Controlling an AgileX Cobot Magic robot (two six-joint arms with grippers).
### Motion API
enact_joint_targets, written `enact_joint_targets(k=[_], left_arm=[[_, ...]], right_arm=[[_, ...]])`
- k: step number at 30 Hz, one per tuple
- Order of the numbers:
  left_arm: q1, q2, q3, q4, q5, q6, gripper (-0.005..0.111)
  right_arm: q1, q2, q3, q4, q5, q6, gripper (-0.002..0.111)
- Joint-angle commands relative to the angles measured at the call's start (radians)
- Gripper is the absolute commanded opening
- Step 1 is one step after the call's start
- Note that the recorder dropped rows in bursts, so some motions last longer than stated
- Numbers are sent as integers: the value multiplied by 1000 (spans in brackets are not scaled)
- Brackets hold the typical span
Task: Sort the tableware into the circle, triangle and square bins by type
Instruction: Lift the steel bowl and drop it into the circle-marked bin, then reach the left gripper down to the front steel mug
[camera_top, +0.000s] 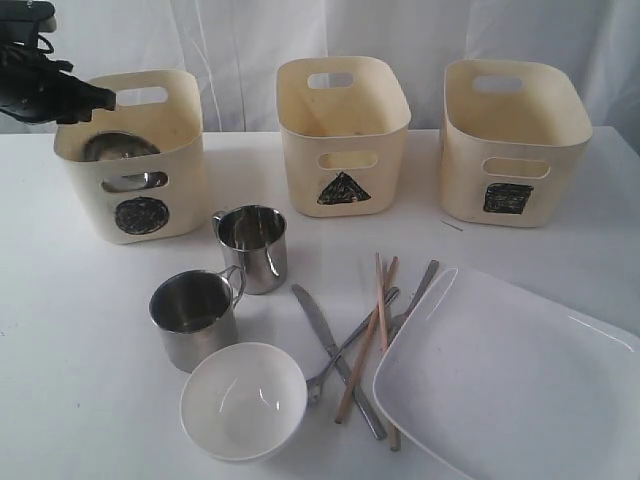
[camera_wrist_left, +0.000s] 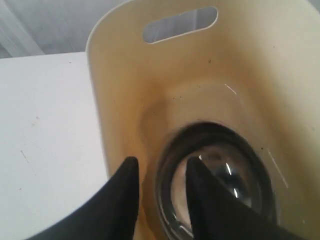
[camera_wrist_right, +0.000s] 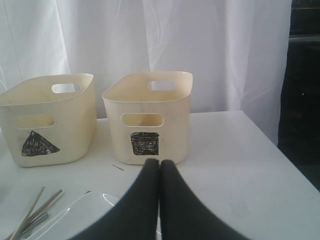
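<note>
Two fingers of the left gripper (camera_wrist_left: 161, 165) stand apart over the circle bin (camera_top: 180, 200), where the steel bowl (camera_top: 120, 148) lies half hidden by its wall. And the right gripper (camera_wrist_right: 159, 162) is pressed shut, empty.

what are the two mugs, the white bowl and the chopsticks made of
The rear mug and front mug look like polished steel: silver-grey, with mirror-like reflections on walls and rims. The white bowl is probably glazed ceramic, possibly melamine: plain white, glossy, with small sharp highlights inside. The chopsticks are likely wood or bamboo: matte tan, with no shine.
</note>
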Motion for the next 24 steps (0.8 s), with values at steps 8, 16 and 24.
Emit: enact_joint_targets(k=[8,16,24], left_arm=[[-42,-146,-8,-44,159,-12,36],[-119,-379,178,-35,309,17,36],[-227,-470,443,-30,293,39,57]], right_arm=[[2,-4,5,0,-13,5,0],[2,-4,5,0,-13,5,0],[2,-4,5,0,-15,5,0]])
